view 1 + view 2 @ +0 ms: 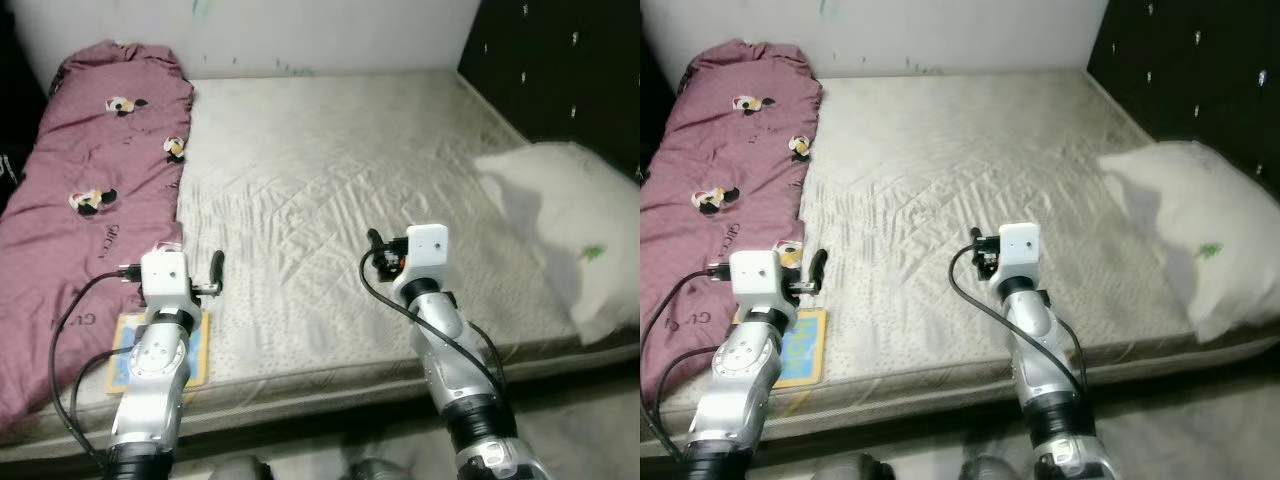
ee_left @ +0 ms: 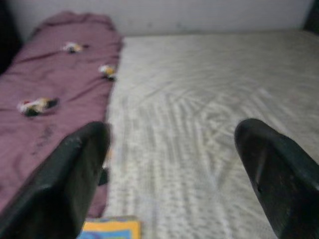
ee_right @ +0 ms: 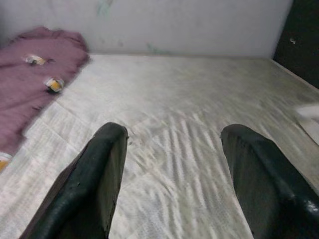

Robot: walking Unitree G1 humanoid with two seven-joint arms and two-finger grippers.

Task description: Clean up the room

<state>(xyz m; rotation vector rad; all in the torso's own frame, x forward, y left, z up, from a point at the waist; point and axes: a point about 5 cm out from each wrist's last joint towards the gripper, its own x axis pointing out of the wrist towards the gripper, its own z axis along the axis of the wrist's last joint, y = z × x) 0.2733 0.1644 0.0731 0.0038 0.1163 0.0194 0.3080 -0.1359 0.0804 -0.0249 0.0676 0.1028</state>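
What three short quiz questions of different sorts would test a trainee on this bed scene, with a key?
1. True or false: the white pillow lies on the robot's right side of the mattress.
2. Multiple choice: the maroon quilt lies along A) the mattress's left side, B) its middle, C) the floor.
3. Fill in: the fingers of the left gripper and the right gripper are both ____.

Key: 1 true. 2 A. 3 open, each over bare mattress with nothing between its fingers. A yellow and blue book lies by the left arm.
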